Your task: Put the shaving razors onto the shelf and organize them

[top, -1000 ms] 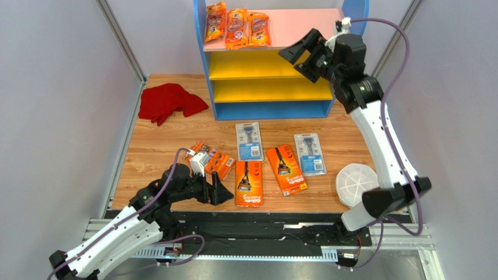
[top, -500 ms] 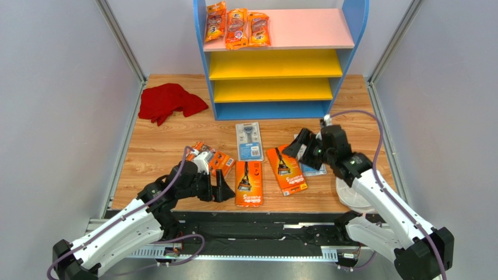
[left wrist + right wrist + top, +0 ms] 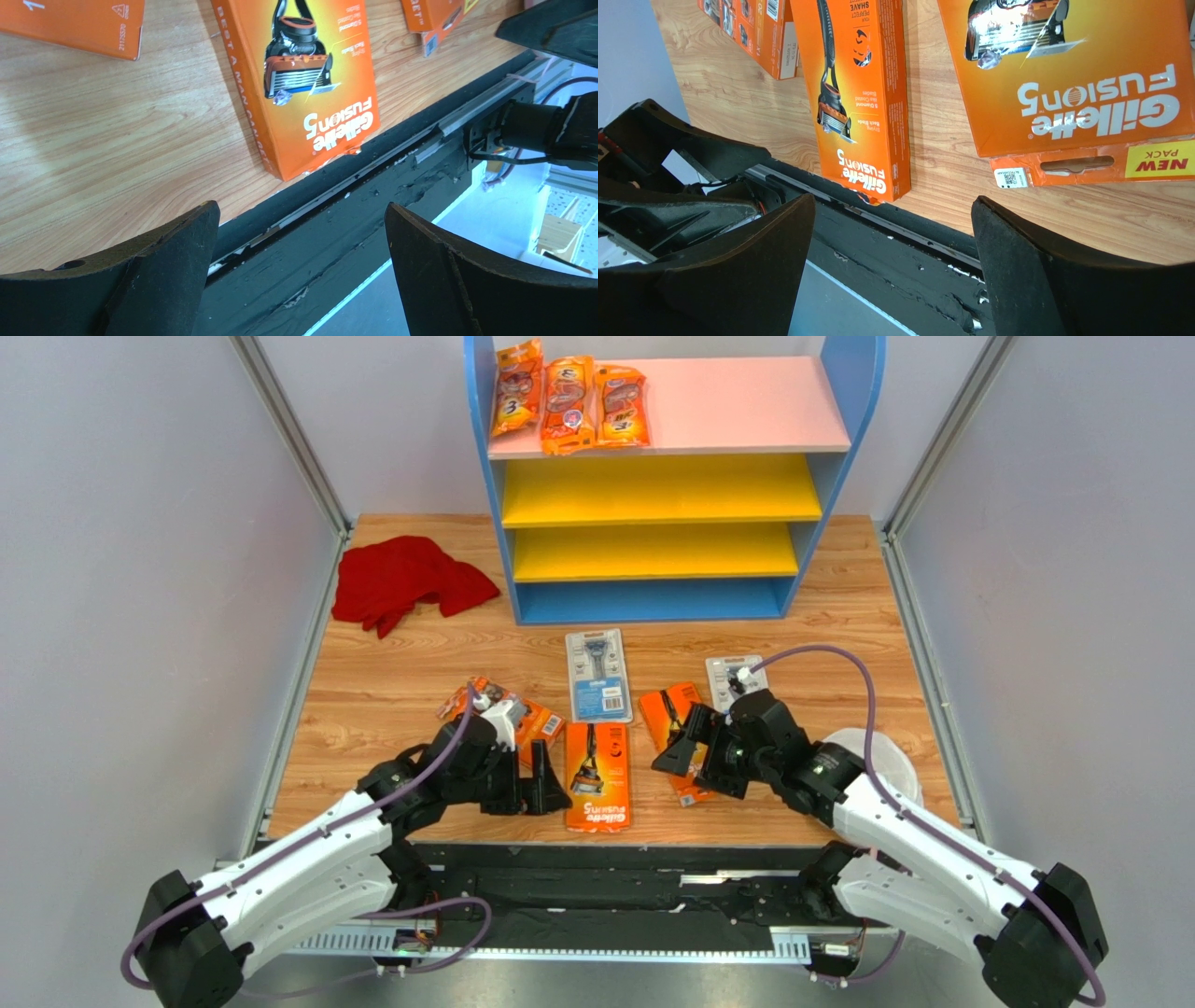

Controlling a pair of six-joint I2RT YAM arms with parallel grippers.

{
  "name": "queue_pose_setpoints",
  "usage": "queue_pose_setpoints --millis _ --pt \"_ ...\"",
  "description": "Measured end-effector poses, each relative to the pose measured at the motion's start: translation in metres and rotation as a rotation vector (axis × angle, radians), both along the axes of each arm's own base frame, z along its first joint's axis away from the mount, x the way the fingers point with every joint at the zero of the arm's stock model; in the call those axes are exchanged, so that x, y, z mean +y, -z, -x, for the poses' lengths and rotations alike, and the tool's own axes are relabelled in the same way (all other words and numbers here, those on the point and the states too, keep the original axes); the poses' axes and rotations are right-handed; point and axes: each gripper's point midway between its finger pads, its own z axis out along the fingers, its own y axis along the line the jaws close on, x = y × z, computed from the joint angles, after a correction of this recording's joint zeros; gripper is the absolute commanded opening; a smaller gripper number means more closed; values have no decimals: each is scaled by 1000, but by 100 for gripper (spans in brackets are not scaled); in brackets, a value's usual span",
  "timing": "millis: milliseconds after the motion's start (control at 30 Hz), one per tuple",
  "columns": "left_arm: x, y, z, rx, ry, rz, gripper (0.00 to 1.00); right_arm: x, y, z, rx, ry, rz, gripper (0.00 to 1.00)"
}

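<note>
The shelf [image 3: 828,420] stands at the back with three narrow orange bags [image 3: 568,403] on its pink top board. On the table lie an orange razor box [image 3: 598,781], an orange card [image 3: 665,711], two grey-blue blister cards [image 3: 599,675] [image 3: 735,675] and one more orange box at the left. My left gripper [image 3: 546,784] is open and empty, just left of the orange box [image 3: 302,77]. My right gripper [image 3: 685,756] is open and empty, low over the orange card [image 3: 1074,70], with the orange box [image 3: 857,91] to its left. Both wrist views look past the table's front edge.
A red cloth [image 3: 407,581] lies at the back left. A round white dish [image 3: 884,756] sits at the right, partly hidden behind my right arm. The black front rail [image 3: 365,231] runs just below both grippers. Grey walls close in both sides.
My right arm has swung down from the shelf to the table's front, over the orange card. My left gripper has come down slightly.
</note>
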Motion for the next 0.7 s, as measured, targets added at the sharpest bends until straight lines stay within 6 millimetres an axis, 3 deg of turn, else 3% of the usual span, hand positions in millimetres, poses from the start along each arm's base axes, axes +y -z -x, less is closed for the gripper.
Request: queue_pose_setpoints --millis 200,467,700 --pt "-1 -2 -4 -10 -19 8 97 10 10 -6 14 -3 -2 85" --pt "-5 12 -10 66 -27 -68 97 26 52 -3 111 -22 42 84" --pt "-19 30 -21 150 -32 -128 97 56 72 0 160 -63 23 83"
